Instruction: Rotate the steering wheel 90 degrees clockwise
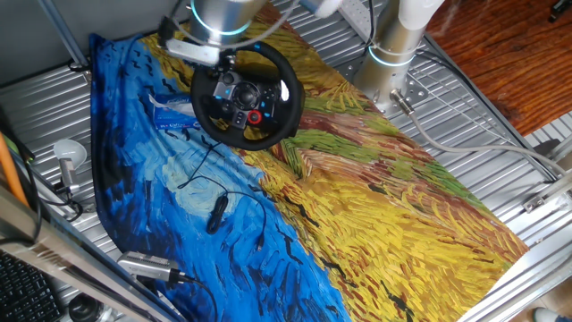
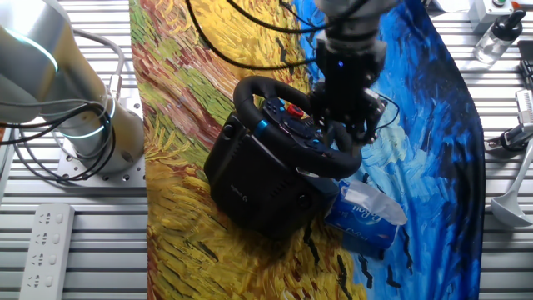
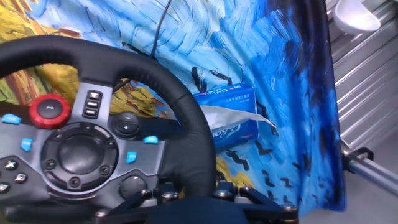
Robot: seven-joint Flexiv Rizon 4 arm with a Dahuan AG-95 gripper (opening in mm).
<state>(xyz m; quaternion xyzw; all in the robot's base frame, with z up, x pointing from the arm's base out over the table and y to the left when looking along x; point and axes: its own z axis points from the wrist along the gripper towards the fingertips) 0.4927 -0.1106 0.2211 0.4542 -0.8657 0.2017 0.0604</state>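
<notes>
The steering wheel [image 1: 246, 94] is black with a thick round rim, blue buttons and a red knob [image 3: 51, 111]. It stands tilted on its black base [image 2: 250, 183] at the back of the painted cloth. My gripper [image 2: 340, 137] comes down from above onto the rim's side. In the hand view the rim [image 3: 186, 134] runs straight down into the gripper [image 3: 194, 190], with linkage on both sides of it. The jaws stand closed against the rim. The fingertips themselves are hidden behind it.
A blue tissue pack [image 3: 231, 115] lies just beside the wheel. A small black cabled device [image 1: 216, 213] rests on the blue part of the cloth [image 1: 375, 224]. The arm's base [image 2: 83, 125] is bolted to the slatted table, and a power strip [image 2: 46, 248] lies near it.
</notes>
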